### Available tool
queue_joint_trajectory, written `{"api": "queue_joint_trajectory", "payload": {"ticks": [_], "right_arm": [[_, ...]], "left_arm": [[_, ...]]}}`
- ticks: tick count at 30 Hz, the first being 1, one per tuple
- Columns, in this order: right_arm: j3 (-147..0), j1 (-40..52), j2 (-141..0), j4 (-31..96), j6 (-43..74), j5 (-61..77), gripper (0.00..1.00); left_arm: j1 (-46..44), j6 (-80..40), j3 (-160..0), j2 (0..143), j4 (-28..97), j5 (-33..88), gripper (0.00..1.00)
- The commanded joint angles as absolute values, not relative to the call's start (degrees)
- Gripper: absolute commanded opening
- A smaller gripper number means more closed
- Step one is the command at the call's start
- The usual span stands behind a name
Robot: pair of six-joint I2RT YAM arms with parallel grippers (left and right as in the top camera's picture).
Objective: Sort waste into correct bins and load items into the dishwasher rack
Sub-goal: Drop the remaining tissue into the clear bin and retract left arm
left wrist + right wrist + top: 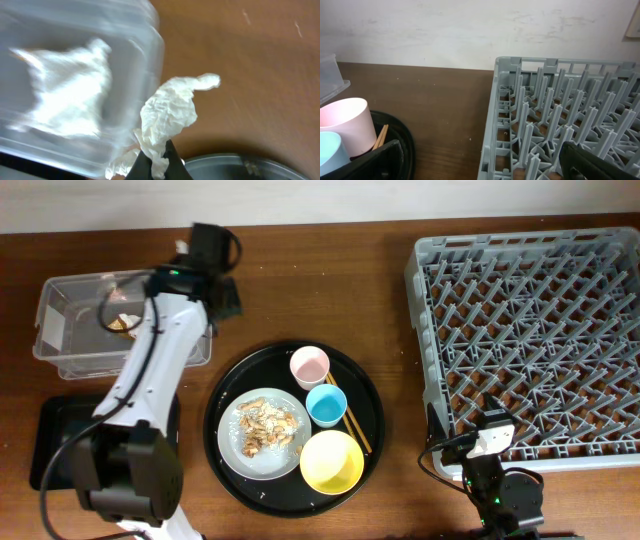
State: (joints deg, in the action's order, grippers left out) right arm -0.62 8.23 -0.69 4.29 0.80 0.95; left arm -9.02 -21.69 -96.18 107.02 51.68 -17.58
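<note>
In the left wrist view the left gripper (pixel 157 166) sits at the bottom centre of the frame, its two dark fingers (pixel 143 169) pinched together on the lower end of a crumpled white tissue (pixel 172 107). The tissue rises from the tips towards the middle of the frame, just right of the wall of the clear tub (pixel 60 290). The tub fills the left of that view, with a second, blurred white wad (pixel 65 105) inside it. From overhead the tub lies at the upper left of the table (pixel 330 270), with the left arm bent over it, and the shallow black tray (pixel 45 445) lies below it at the lower left. The round tray (pixel 372 395) in the middle carries the plate (pixel 232 455) of food scraps (pixel 265 425), the pink cup (pixel 310 366), the blue cup (pixel 326 405), the yellow bowl (pixel 331 461) and the chopsticks (pixel 353 428). The rack (pixel 540 330) takes up the right side. The right gripper (pixel 480 164) sits at the lower right of the overhead view, overlapping the rack's lower left corner. Its fingers are spread wide with nothing between them, the cups to their left and the rack to their right.
</note>
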Motion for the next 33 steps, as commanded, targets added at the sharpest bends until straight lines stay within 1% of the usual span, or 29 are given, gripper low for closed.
{"api": "queue_joint_trajectory", "payload": {"ticks": [1, 2, 3, 4, 5, 6, 7, 16, 20, 21, 27, 33], "right_arm": [[-0.3, 7.8, -0.4, 4.5, 0.4, 0.4, 0.98], [-0.3, 7.8, -0.4, 4.5, 0.4, 0.4, 0.98], [-0.3, 7.8, -0.4, 4.5, 0.4, 0.4, 0.98], [-0.3, 7.8, -0.4, 4.5, 0.4, 0.4, 0.98], [-0.3, 7.8, -0.4, 4.6, 0.4, 0.4, 0.98], [-0.3, 7.8, -0.4, 4.5, 0.4, 0.4, 0.98], [-0.3, 7.8, -0.4, 4.5, 0.4, 0.4, 0.98], [-0.3, 7.8, -0.4, 4.5, 0.4, 0.4, 0.98], [-0.3, 7.8, -0.4, 4.5, 0.4, 0.4, 0.99], [-0.3, 7.8, -0.4, 4.5, 0.4, 0.4, 0.98], [-0.3, 7.8, -0.4, 4.5, 0.4, 0.4, 0.98], [-0.3, 7.8, -0.4, 4.5, 0.4, 0.4, 0.98]], "left_arm": [[-4.5, -21.8, -97.0, 106.0, 48.4, -27.5, 0.04], [-3.4, -21.8, -97.0, 106.0, 47.6, -27.2, 0.06], [-2.0, -21.8, -97.0, 106.0, 46.9, -27.2, 0.16], [-0.8, -21.8, -97.0, 106.1, 46.3, -26.8, 0.42], [0.3, -21.8, -97.0, 106.1, 45.9, -26.1, 0.77], [1.0, -21.8, -97.0, 106.1, 45.9, -25.5, 0.94], [1.6, -21.8, -97.0, 106.1, 46.0, -24.8, 0.99], [2.7, -21.9, -97.0, 104.6, 51.6, -21.1, 0.99], [2.7, -21.9, -97.0, 101.4, 54.8, -14.0, 0.99], [2.7, -23.7, -97.0, 99.6, 55.9, -12.1, 0.99], [4.9, -30.7, -97.0, 93.8, 56.5, -14.1, 0.99], [11.3, -31.2, -97.0, 91.5, 59.7, -14.8, 0.99]]}}
